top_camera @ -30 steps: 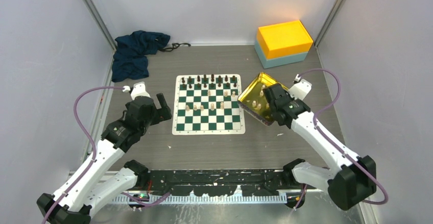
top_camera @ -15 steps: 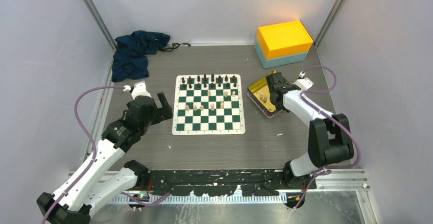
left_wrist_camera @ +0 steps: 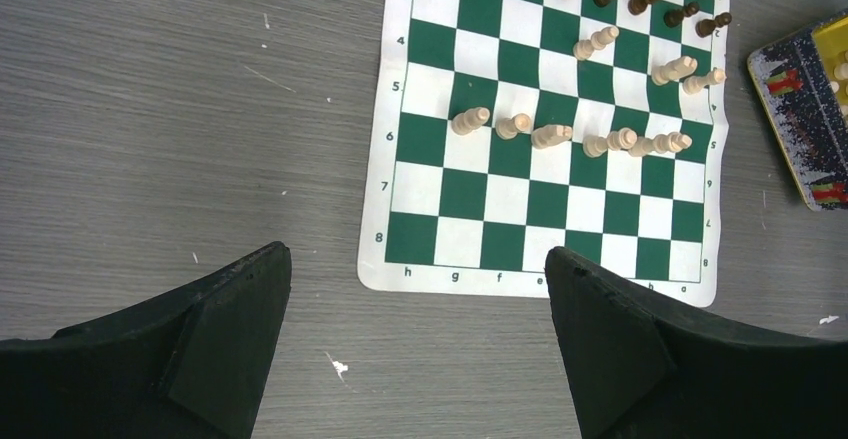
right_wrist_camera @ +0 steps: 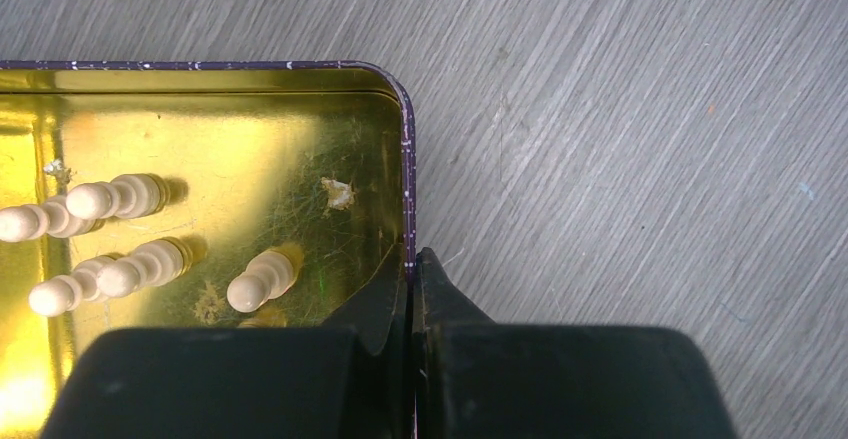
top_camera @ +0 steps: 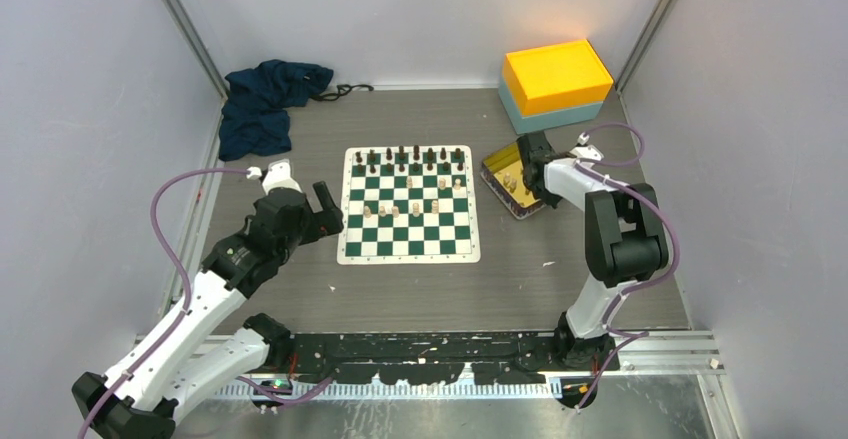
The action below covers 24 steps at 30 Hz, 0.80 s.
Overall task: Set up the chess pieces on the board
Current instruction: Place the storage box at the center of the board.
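Grey wood-grain desk (top_camera: 520, 279) boxed in by plain pale walls (top_camera: 420, 9) on three sides, metal posts (top_camera: 183, 27) in the far corners. Dark blue cloth (top_camera: 262, 107) far left, yellow-on-teal box (top_camera: 556, 85) far right, even light.

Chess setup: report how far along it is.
Done: black pieces stand along the far rows of the board. In hand: right tool shut on the rim of the gold tin, several cream pieces inside. Remaining: other cream ones sit scattered mid-board; left tool open, empty.
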### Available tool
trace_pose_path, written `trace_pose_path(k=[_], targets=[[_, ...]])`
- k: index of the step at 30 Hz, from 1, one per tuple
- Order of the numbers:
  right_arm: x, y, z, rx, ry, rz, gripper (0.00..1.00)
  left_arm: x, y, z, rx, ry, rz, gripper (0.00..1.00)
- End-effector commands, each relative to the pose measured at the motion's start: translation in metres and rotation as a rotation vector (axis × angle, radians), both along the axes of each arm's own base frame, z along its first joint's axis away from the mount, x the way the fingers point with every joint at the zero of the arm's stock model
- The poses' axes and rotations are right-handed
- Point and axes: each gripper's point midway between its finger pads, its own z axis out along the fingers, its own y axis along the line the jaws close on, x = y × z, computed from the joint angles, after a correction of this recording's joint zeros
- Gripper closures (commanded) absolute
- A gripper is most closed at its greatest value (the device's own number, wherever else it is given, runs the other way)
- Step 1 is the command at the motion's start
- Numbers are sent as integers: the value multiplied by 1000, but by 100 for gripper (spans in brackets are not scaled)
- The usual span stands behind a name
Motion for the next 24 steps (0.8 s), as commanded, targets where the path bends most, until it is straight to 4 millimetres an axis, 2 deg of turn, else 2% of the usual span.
trace_pose_path(k=[1,5,8,10,13,17,24], targets=[[27,-5,17,14,-122,-63,100,6,-6,8,-24,-41,-8,1],[27,-5,8,18,-97,-63,95,7,-7,4,-19,-35,-8,2],[28,-3,5,23,-92,-54,80,7,-7,0,-16,-31,-6,1],[28,-2,5,29,-94,-46,74,7,-7,-2,-13,-28,-4,1],[28,-1,11,34,-110,-26,56,7,-6,-2,-11,-32,1,1],[28,-2,32,21,-145,2,41,6,-6,1,-15,-41,1,0],[21,2,93,-74,-213,84,36,6,-5,9,-28,-65,8,0]])
